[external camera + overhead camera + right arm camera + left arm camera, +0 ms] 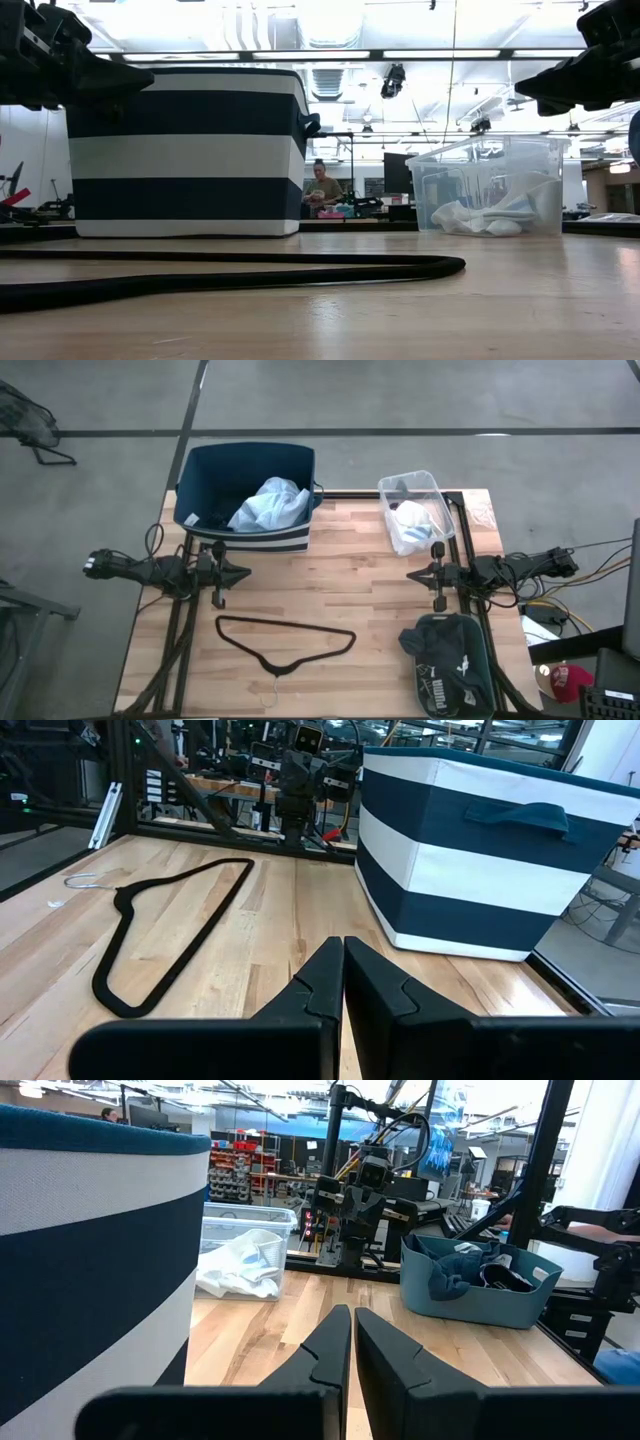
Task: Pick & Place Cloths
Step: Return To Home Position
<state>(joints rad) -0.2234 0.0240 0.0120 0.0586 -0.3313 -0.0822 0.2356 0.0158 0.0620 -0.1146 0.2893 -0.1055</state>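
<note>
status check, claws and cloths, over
Left claw shut, empty, beside striped bin; right claw shut, empty, beside clear bin. White cloths in clear bin, pale-blue shirt in striped bin. Hanger on table, clear of both.

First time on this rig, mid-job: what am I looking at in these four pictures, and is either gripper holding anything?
Two dark robot arms work over a wooden table. The overhead picture shows everything: the left gripper and right gripper hover apart, both shut and empty. The low picture looks level across the table. Each wrist picture looks forward past that arm's own fingers. On the table are a striped bin holding a pale-blue shirt, a clear bin with white cloths, a black hanger, and a teal tub of cloths.
</note>
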